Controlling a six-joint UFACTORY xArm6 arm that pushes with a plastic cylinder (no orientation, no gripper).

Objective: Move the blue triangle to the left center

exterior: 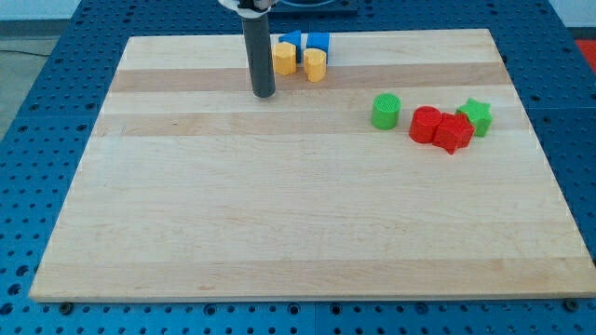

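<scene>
The blue triangle (291, 40) sits near the view's top edge of the wooden board (279, 214), partly hidden behind a yellow hexagon block (284, 59). A blue cube (318, 42) stands just right of it, with a yellow cylinder-like block (316, 65) in front of that. My tip (264, 95) rests on the board just left of and below this cluster, close to the yellow hexagon but apart from it.
A green cylinder (386, 111) stands at the right. Further right are a red cylinder (426, 125), a red block (453, 132) and a green star (476, 116), bunched together. A blue perforated table surrounds the board.
</scene>
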